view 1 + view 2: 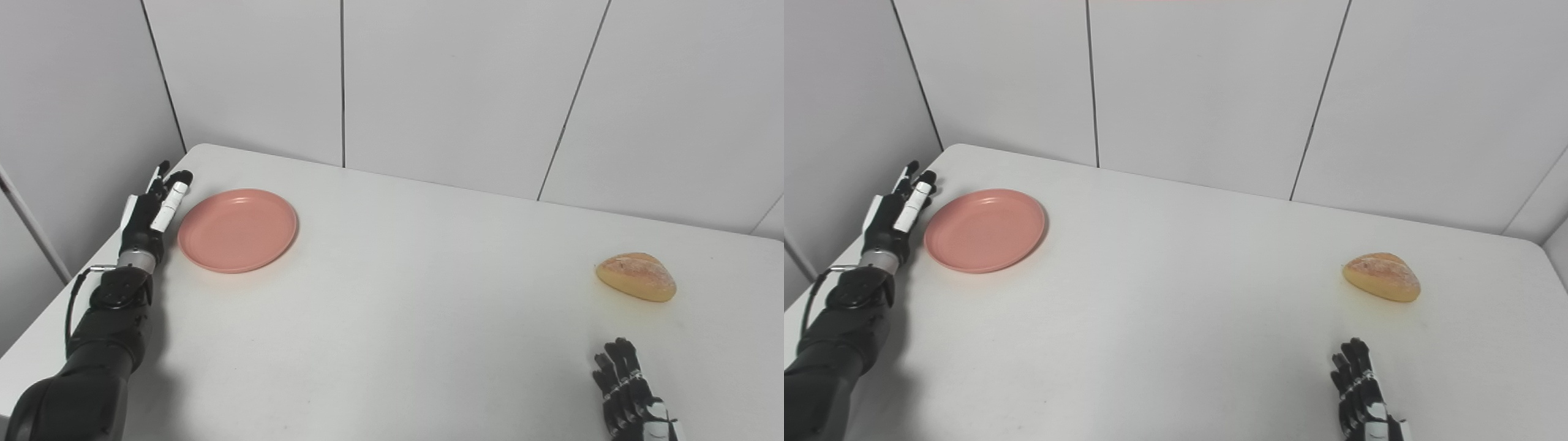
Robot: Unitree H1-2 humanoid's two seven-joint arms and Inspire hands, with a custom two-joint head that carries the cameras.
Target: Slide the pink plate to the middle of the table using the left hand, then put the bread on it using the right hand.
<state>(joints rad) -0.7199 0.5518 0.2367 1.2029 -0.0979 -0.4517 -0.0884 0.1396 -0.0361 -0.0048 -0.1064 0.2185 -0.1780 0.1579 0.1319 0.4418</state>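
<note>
Fingers (164, 184) of left hand (150, 211) apart beside pink plate (237, 229); right hand (631, 392) open; bread (637, 277) lies crosswise

Even, bright diffuse light; no glare. Soft faint shadows lie under the plate (237, 229) and bread (637, 277) on the worktop (392, 306). Focus sharp; slight grain.

Items counted on the table

One pink plate (237, 229), one bread (637, 277) and one table (392, 318) are seen; two robot hands are counted, the left robot hand (150, 211) and the right robot hand (631, 392).
</note>
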